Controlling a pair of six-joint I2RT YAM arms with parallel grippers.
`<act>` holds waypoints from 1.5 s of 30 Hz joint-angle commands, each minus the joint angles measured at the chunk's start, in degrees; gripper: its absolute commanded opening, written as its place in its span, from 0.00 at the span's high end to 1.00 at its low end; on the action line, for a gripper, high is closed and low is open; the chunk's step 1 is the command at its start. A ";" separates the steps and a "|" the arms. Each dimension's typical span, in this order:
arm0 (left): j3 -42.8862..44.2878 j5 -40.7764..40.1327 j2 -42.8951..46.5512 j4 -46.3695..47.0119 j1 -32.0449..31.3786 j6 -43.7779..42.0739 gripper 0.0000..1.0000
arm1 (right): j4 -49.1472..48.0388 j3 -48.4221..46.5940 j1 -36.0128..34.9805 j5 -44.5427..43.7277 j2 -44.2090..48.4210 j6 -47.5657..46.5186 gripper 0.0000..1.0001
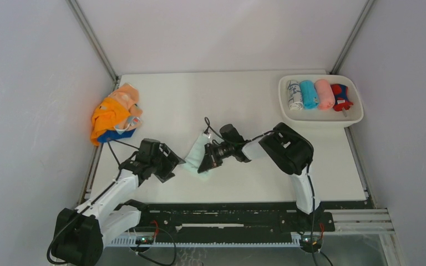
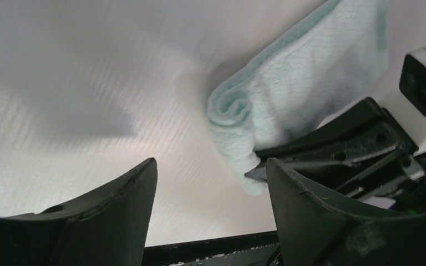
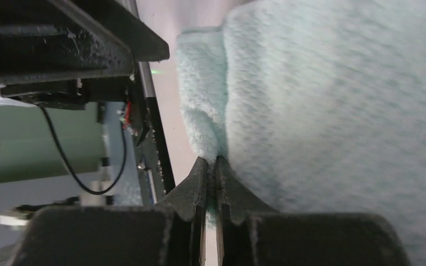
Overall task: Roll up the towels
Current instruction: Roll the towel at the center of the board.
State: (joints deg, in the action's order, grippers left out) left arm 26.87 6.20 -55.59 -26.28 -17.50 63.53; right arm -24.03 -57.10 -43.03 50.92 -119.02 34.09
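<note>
Two arms, one mint towel (image 1: 195, 152) (image 2: 305, 94) (image 3: 338, 111) at middle of table (image 1: 244, 177), left end curled into roll. Right claw (image 1: 205, 165) (image 3: 215, 163) pressed together, pinching towel's edge. Left claw (image 1: 173, 162) (image 2: 211, 166) spread, just left of curled end, holding nothing. Far right: one tray (image 1: 321, 123), four rolled towels (image 1: 317, 94) side by side. Far left: one heap (image 1: 113, 113), three colours showing: orange, peach, dark blue.
</note>
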 commanded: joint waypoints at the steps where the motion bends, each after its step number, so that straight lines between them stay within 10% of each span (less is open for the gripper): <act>1: -3.01 2.95 1.85 5.71 -0.92 4.06 0.24 | -15.64 1.47 2.83 7.07 -4.72 17.14 1.00; 23: -0.99 1.77 -14.76 18.54 -2.03 5.31 0.41 | -8.84 1.95 5.94 5.44 -10.66 20.10 1.00; 32: -0.66 0.64 -18.63 19.92 -2.89 5.01 0.76 | -3.57 1.38 4.97 2.71 -7.15 14.28 1.00; 36: 1.16 -1.64 -16.04 13.84 -2.89 2.77 1.00 | 1.13 1.17 3.79 0.11 -1.20 8.21 0.90; 45: 7.20 -5.43 -13.43 -1.61 -2.74 -2.62 1.00 | 22.69 -2.12 -4.44 -20.65 14.99 -15.98 0.62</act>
State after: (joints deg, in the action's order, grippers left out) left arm 29.74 3.92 -70.06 -19.42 -20.49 65.01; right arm -11.14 -56.99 -43.07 43.03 -110.98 32.51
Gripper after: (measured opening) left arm 0.030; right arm 0.333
